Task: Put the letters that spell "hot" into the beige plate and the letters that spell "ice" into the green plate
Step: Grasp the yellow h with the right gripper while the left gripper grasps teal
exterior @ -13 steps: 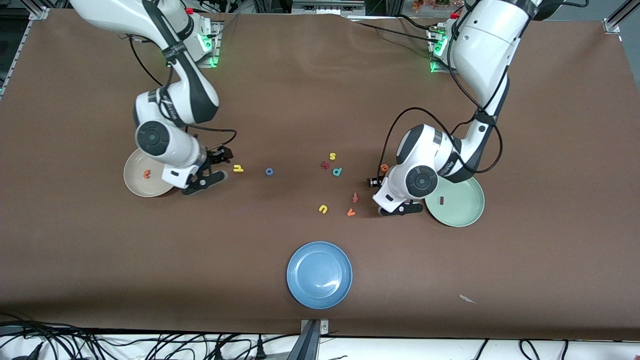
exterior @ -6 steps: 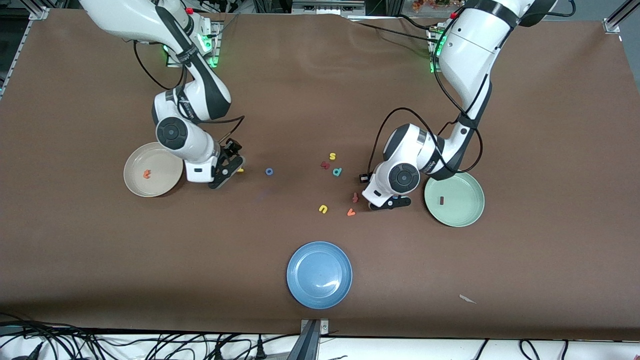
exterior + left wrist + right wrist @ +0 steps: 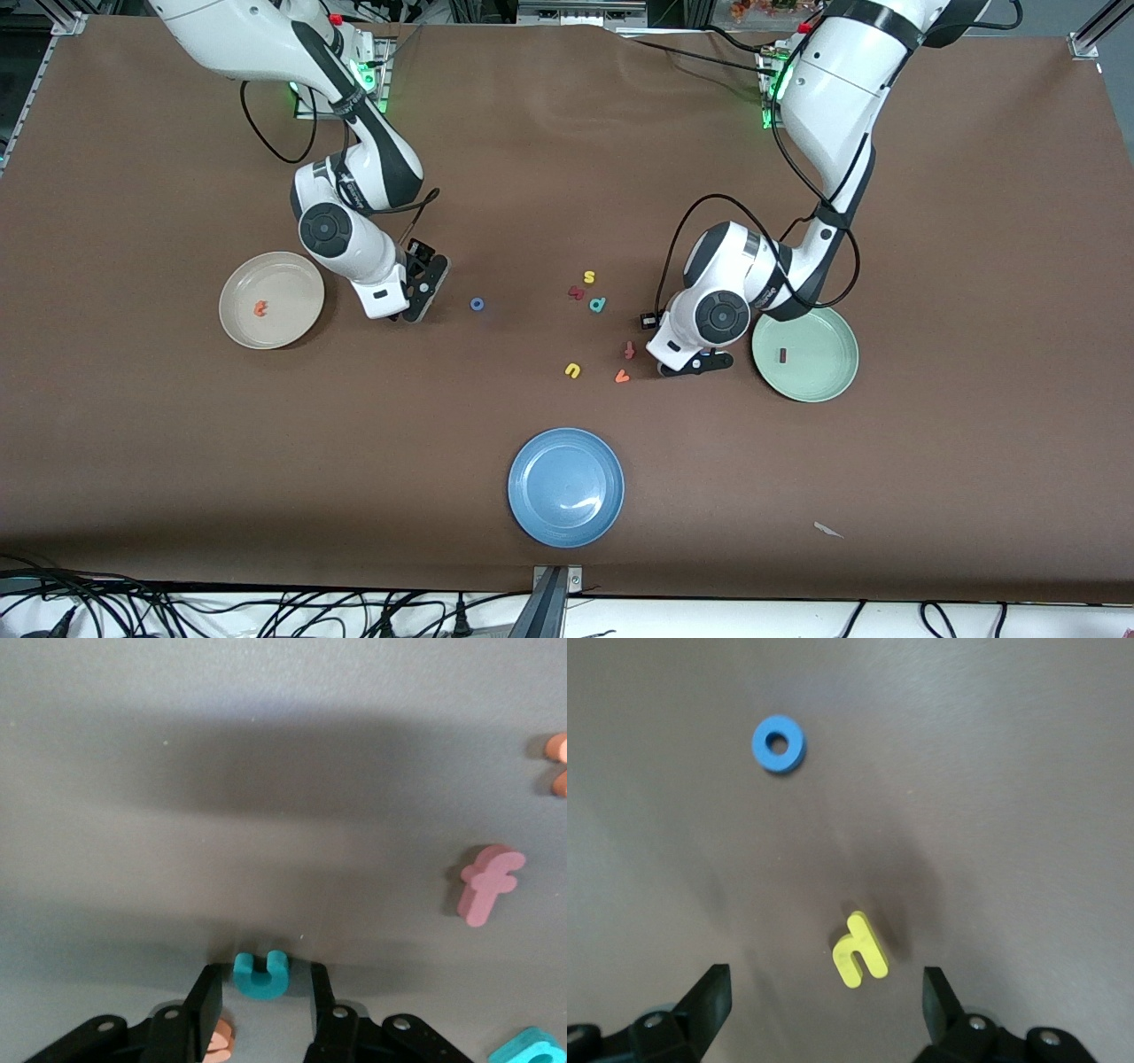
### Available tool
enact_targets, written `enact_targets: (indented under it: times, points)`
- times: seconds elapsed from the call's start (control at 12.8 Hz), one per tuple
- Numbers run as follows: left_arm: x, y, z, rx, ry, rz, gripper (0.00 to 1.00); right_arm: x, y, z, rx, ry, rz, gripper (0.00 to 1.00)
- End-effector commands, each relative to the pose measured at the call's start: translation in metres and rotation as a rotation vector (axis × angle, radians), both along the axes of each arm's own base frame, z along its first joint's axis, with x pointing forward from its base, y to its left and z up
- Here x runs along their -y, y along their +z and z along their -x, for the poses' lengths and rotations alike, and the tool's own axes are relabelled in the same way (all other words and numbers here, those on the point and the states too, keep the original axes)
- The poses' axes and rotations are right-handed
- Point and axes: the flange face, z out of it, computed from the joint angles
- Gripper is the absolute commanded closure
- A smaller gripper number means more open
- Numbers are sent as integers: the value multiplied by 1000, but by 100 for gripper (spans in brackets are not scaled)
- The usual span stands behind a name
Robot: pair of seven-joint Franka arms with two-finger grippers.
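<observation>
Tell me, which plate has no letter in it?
The blue plate, the one nearest the front camera, holds nothing. The beige plate has an orange letter in it, and the green plate has a dark red bar.

Robotics lab bench. Two white arms [image 3: 354,221] bolted at the edge of a table [image 3: 974,461] covered in brown sheet, aluminium framing [image 3: 1090,35] at the corners. Loose cables [image 3: 266,611] run along the camera-side edge.

Sitting nearest front cam: blue plate [image 3: 540,514]. Lying mid-table in loose cluster: yellow s [image 3: 588,277], teal d [image 3: 598,305], red-orange f [image 3: 630,349], yellow u [image 3: 572,370], orange v [image 3: 622,377]. Lying toward left arm's end: white scrap [image 3: 827,530].
</observation>
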Motion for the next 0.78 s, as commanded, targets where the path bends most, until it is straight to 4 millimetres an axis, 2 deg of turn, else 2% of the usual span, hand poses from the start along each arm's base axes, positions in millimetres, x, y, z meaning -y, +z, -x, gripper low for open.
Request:
enact_targets:
  times: [0.0,0.16,0.23,0.39,0.47,0.7]
  points:
    - [-1,-3,0,18,7,5,68,4,-8,8,43,159,-33,8]
    - [-2,-3,-1,19,4,6,96,4,-13,7,83,265,-54,10]
    - [-3,-2,-1,20,2,6,100,4,-12,5,106,286,-61,10]
    - [-6,8,-6,26,6,6,100,4,-15,2,137,293,-70,10]
    - [-7,21,-9,34,8,8,100,3,-16,2,140,295,-70,10]
    - [-29,50,-26,53,-24,-59,100,0,-16,2,172,389,-49,12]
